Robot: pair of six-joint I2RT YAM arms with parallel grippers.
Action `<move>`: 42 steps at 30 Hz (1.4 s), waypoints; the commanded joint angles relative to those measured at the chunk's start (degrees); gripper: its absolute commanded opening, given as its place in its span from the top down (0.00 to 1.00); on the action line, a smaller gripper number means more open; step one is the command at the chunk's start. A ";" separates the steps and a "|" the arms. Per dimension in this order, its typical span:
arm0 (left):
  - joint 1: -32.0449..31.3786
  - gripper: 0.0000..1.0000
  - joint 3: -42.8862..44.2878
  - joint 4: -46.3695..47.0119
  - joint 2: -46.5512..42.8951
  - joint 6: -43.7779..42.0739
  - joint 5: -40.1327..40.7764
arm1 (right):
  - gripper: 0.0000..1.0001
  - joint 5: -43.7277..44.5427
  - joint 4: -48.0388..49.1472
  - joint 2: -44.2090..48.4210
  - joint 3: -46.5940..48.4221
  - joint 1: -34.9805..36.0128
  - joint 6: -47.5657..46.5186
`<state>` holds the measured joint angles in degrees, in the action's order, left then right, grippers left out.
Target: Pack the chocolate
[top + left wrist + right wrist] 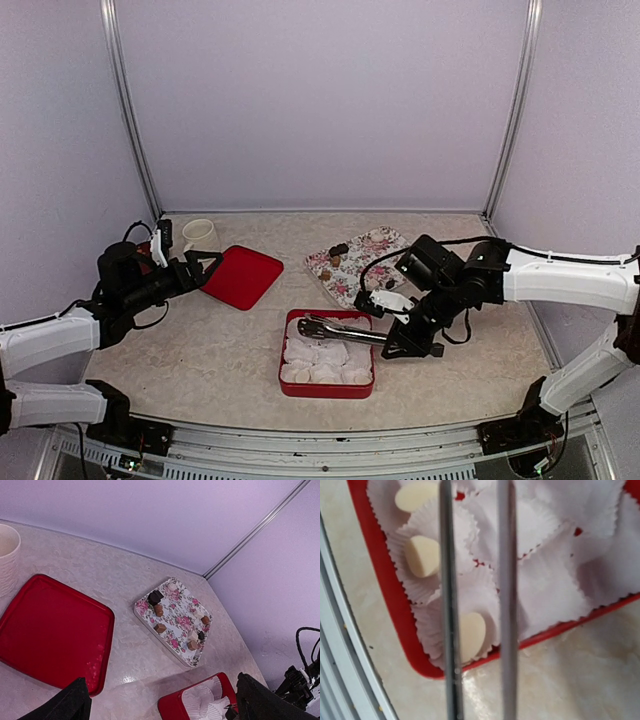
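The chocolate [335, 256] is several tiny dark and tan pieces on a floral tray [368, 247], also in the left wrist view [159, 611]. A red box [286, 384] holds white crinkled paper cups [325, 362]. My right gripper [410, 340] is shut on metal tongs [335, 331] that reach left over the box. In the right wrist view the two tong arms [448, 605] stand apart over the cups [555, 585]; three cups hold pale cream rounded pieces [422, 555]. My left gripper [205, 265] is open and empty over the red lid's left edge.
A red lid [240, 276] lies flat at the left, with a white ribbed mug [198, 235] behind it. The floral tray [175, 645] lies at the back, near the right corner post. Walls close in the table on three sides.
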<state>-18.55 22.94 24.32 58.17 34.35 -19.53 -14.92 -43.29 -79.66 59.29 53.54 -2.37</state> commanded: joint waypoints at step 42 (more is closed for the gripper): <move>0.44 0.01 1.48 -0.02 0.67 -1.09 0.25 | 0.69 -1.38 3.22 -4.76 2.77 1.34 -1.03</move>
<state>-18.55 22.98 23.81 58.41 34.02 -19.42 -17.12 -39.83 -88.27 59.57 55.02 -3.77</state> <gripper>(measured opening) 0.988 0.320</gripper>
